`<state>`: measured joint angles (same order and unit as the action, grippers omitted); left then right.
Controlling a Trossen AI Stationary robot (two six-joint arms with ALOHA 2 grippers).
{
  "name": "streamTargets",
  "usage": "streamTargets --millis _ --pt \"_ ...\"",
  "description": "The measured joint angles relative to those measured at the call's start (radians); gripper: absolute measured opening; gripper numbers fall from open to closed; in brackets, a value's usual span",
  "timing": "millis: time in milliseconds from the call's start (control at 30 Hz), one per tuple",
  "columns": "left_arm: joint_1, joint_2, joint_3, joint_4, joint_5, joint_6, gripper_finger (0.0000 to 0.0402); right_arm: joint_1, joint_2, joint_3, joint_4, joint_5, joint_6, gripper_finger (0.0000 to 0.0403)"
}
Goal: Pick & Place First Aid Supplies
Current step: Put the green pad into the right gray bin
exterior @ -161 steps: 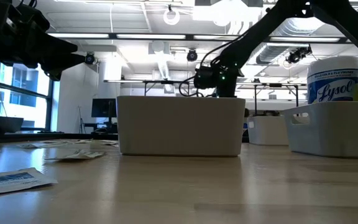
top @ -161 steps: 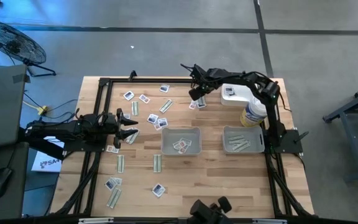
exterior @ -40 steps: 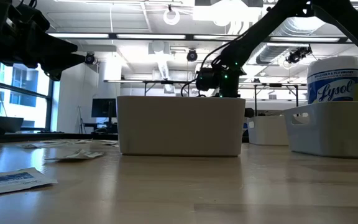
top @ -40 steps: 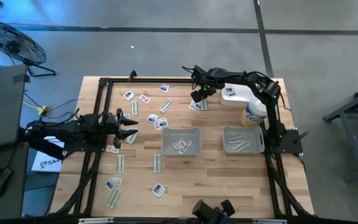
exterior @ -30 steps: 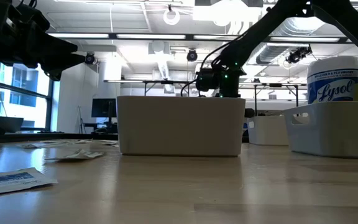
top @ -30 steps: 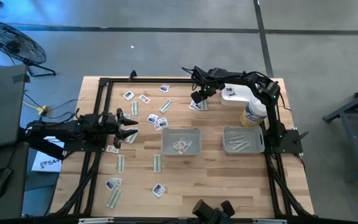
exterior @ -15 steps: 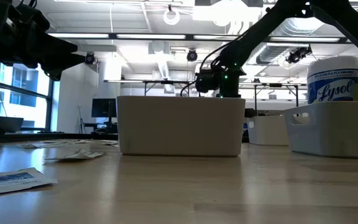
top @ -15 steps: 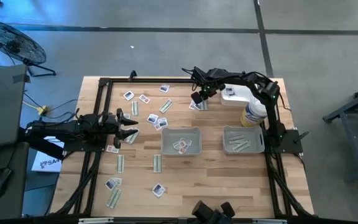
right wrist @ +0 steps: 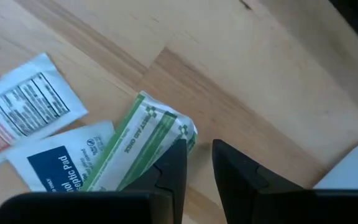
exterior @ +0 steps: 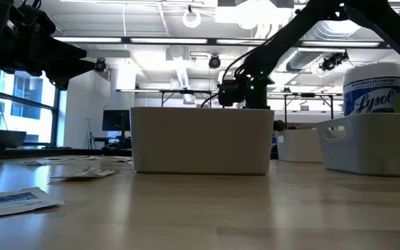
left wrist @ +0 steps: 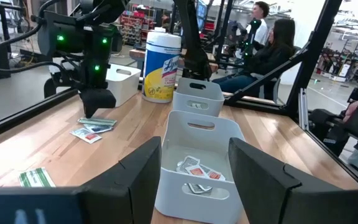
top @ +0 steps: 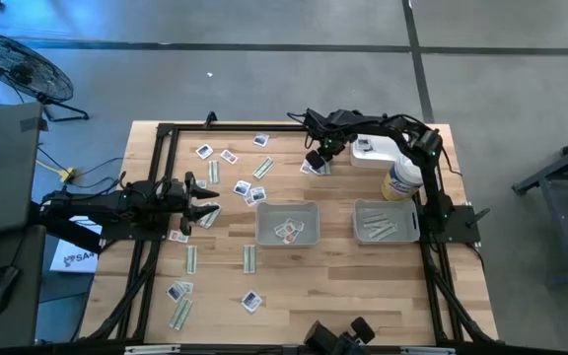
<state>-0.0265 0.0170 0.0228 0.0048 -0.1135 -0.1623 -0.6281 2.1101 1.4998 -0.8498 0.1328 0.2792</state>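
Green-striped strip packet (right wrist: 143,147) lies right under the right gripper (right wrist: 194,163), its long axis running slantwise, one end poking up beside the two dark fingers. Those jaws stand narrowly apart; from the wrist view they look set against that end, but I cannot tell whether they actually pinch it. Two squarish white packets sit beside the strip: one with a blue panel (right wrist: 56,163) partly beneath it, one with red print (right wrist: 27,111) just beyond. Crowded like that, a close could catch a neighbour along with the strip.

From above, the right gripper (top: 316,158) works near the far edge of the tabletop (top: 333,286), close to the white bottle (top: 400,179). The left gripper (top: 203,199) waits well apart on the other side, jaws wide and empty, so the right arm is plainly the nearer. Two grey trays, the middle tray (top: 287,225) and the right tray (top: 386,220), lie nearer the front, with nothing standing between them and the strip. More packets lie scattered across the left half.
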Motion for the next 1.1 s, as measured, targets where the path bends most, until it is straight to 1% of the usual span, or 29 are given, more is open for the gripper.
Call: streamTargets --millis 133,300,500,600,667,767,900,1100 --pt "0.0 0.0 0.0 0.0 0.0 0.0 0.0186 0.001 0.0 0.034 -0.001 -0.005 -0.078 0.0071" --pt "0.0 0.0 0.0 0.0 0.0 0.0 0.0186 -0.007 -0.001 0.051 -0.002 -0.077 -0.143 0.0073" --pt "0.0 0.0 0.0 0.0 0.0 0.0 0.0186 -0.027 -0.001 0.051 0.0 -0.079 -0.229 0.0104" --pt "0.0 0.0 0.0 0.0 0.0 0.0 0.0186 -0.029 0.002 0.053 0.017 -0.052 -0.266 0.0119" --pt "0.0 0.0 0.0 0.0 0.0 0.0 0.0186 -0.028 0.007 0.053 0.024 -0.055 -0.301 0.0125" --pt "0.0 0.0 0.0 0.0 0.0 0.0 0.0186 -0.029 0.023 0.053 0.027 -0.099 -0.34 0.0125" --pt "0.0 0.0 0.0 0.0 0.0 0.0 0.0186 -0.029 0.042 0.055 0.021 -0.099 -0.37 0.0118" --pt "0.0 0.0 0.0 0.0 0.0 0.0 0.0186 -0.041 0.061 0.059 0.014 -0.108 -0.372 0.0107"
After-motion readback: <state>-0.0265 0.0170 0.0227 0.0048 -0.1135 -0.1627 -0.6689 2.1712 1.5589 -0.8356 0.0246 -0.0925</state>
